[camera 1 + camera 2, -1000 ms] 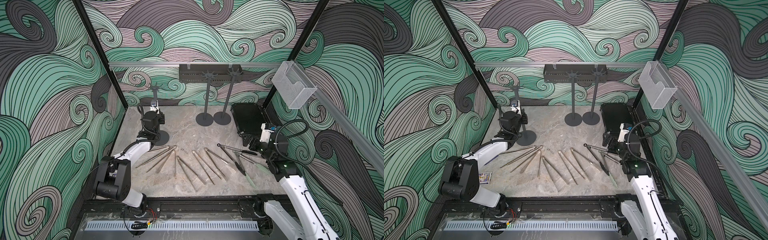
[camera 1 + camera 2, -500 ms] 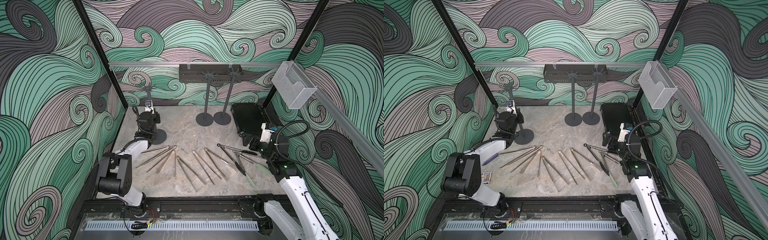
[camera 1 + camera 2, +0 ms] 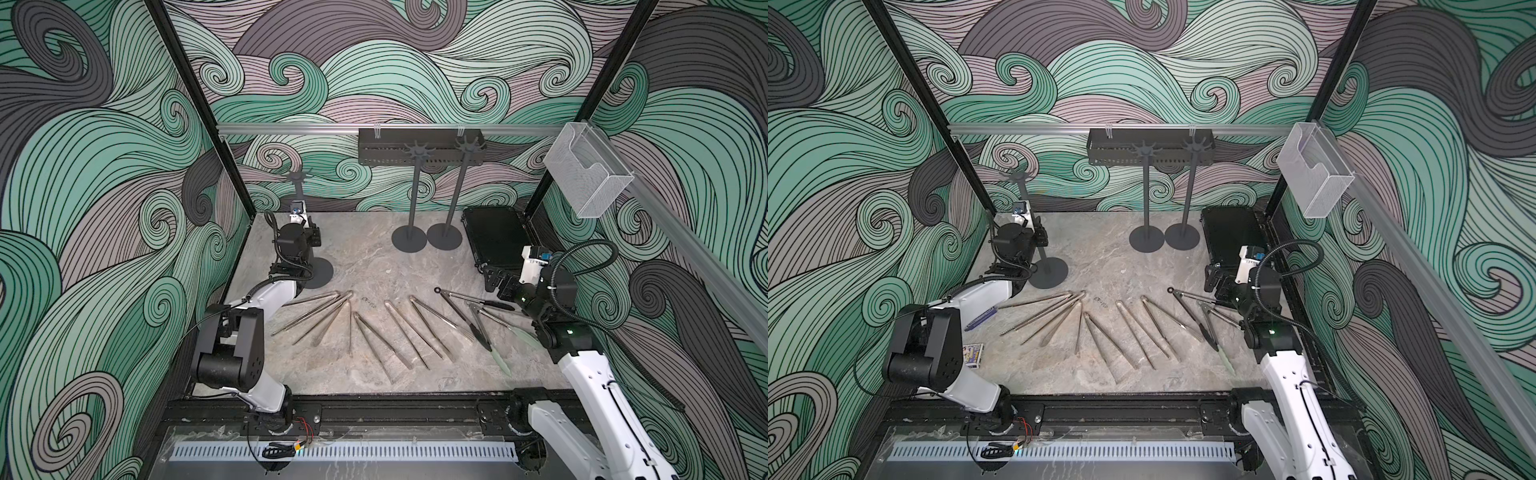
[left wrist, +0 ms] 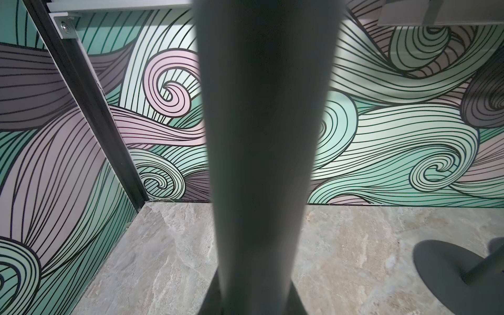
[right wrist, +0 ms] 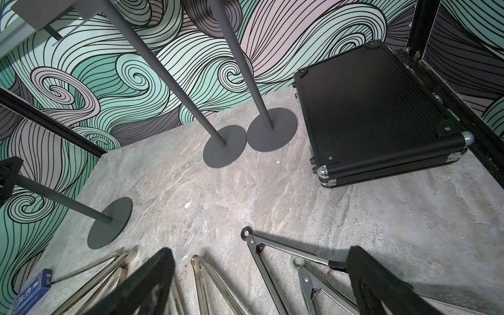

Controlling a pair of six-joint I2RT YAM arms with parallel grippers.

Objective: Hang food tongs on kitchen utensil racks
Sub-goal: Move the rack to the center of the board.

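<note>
"Food tongs [image 3: 359,322] — where do they lie?"

"All flat on the table [image 3: 374,257], fanned out in a row with hinges toward the racks and tips toward the front rail [image 3: 395,415]. Most are bare steel. The black-tipped pair [image 3: 457,294] and the pale-green pair [image 3: 500,361] overlap at the robot's right end. No hook carries anything, so I'd say the hanging has not yet begun."

"Why is the left gripper [image 3: 312,235] on a pole?"

"Its jaws are closed on the pole of the left rack [image 3: 320,272], partway up, and that pole fills the left wrist view. My guess is that it steadies or positions the stand (a thin pole on a small round base looks easy to tip) so a hook comes within reach. The other two racks [image 3: 415,187] stand side by side at the back, well apart from the fan."

"And the arm itself?"

"Stretched low and forward along the table's left edge, forearm nearly level, wrist turned up to meet the pole side-on."

"The right one?"

"The right gripper [image 5: 260,255] gapes wide and holds nothing. Its arm rises from the front rail, bends at the elbow and angles the wrist forward and a little down, with the hinge end of the black-tipped pair ahead of it — the ring there is likely what a hook wants, so that seems the next pick."
</note>
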